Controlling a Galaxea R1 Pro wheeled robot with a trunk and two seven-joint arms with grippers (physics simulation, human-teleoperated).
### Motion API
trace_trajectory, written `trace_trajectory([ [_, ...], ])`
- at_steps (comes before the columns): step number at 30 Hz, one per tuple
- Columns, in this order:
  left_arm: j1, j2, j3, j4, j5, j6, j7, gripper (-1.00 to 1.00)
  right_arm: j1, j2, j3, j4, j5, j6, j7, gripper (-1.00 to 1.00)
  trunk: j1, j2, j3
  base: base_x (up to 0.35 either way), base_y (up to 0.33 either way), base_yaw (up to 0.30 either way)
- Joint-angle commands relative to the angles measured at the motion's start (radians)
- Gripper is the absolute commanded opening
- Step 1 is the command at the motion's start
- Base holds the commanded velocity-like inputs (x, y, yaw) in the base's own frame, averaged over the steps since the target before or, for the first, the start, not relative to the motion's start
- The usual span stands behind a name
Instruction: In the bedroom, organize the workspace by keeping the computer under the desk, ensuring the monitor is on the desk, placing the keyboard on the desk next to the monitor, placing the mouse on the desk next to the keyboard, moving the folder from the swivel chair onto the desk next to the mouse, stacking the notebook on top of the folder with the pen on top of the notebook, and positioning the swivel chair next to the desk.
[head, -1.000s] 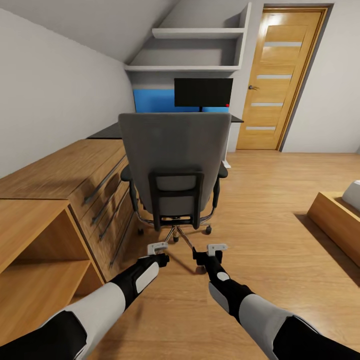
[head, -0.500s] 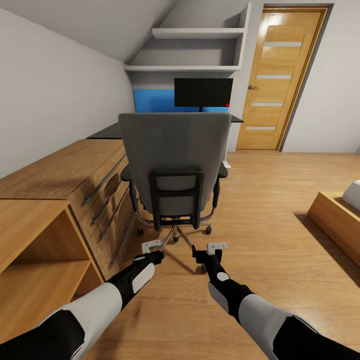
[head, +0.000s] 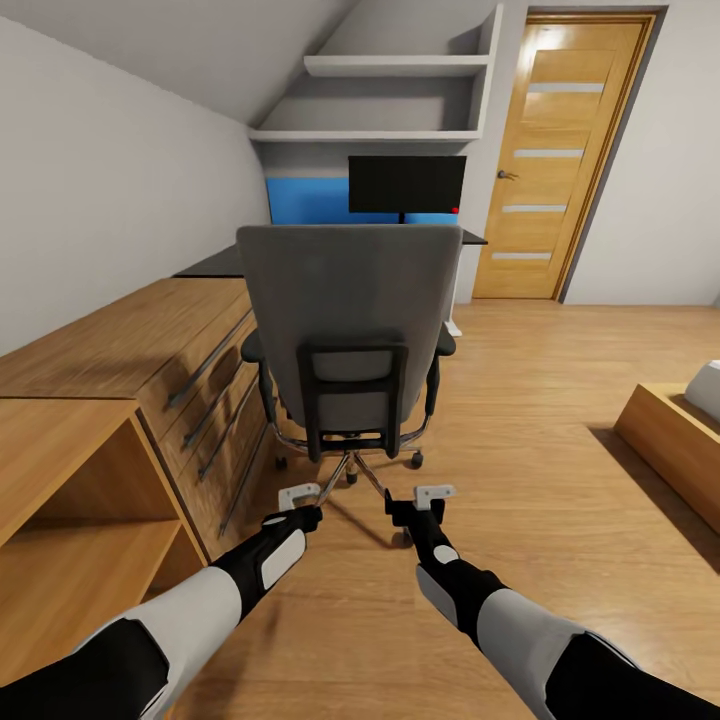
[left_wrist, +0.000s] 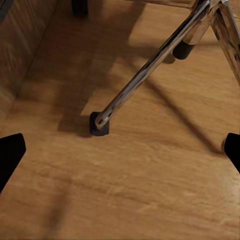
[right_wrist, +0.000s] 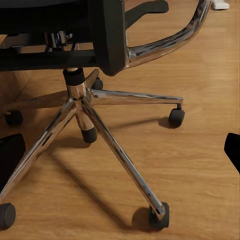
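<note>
Behind the chair (head: 345, 330), both grippers hang low over the floor (head: 520, 420), left gripper (head: 299, 494) and right gripper (head: 434, 494) each spread wide, holding nothing. Farther off, the monitor (head: 407, 184) stands on the desk (head: 215, 263).

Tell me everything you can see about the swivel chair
The swivel chair stands upright on the wood floor, its grey backrest facing the camera and hiding the seat. A black frame bracket runs down the back, with black armrests at both sides. Below, a chrome column meets a chrome star base with small black casters resting on the floor. It sits beside the wooden drawer unit, in front of the desk and monitor. Nothing grips it.
</note>
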Motion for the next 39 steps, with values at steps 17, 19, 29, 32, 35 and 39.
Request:
trace_trajectory([
  [17, -0.001, 0.002, -0.010, 0.007, 0.007, -0.027, 0.006, 1.00, 0.001, -0.003, 0.008, 0.022, 0.000, -0.009, -0.003, 1.00, 0.000, 0.000, -0.001, 0.205, 0.000, 0.000],
  [19, -0.001, 0.002, -0.010, 0.012, 0.006, -0.034, 0.006, 1.00, 0.001, -0.003, 0.008, 0.022, 0.000, -0.009, -0.003, 1.00, 0.000, 0.000, -0.001, 0.084, 0.000, 0.000],
  [29, -0.001, 0.001, -0.011, 0.018, 0.004, -0.043, 0.006, 1.00, 0.001, -0.003, 0.008, 0.022, 0.000, -0.009, -0.003, 1.00, 0.000, 0.000, -0.001, 0.124, 0.041, 0.000],
  [32, -0.001, 0.001, -0.011, 0.019, 0.004, -0.042, 0.006, 1.00, 0.001, -0.003, 0.008, 0.022, 0.000, -0.009, -0.004, 1.00, 0.000, 0.000, -0.001, 0.017, 0.006, 0.000],
  [35, -0.001, 0.001, -0.011, 0.019, 0.004, -0.042, 0.006, 1.00, 0.001, -0.004, 0.008, 0.022, 0.000, -0.009, -0.004, 1.00, 0.000, 0.000, -0.001, 0.003, 0.001, 0.000],
  [39, -0.001, 0.001, -0.011, 0.019, 0.004, -0.042, 0.006, 1.00, 0.001, -0.004, 0.008, 0.022, 0.000, -0.009, -0.003, 1.00, 0.000, 0.000, -0.001, 0.030, 0.000, 0.000],
])
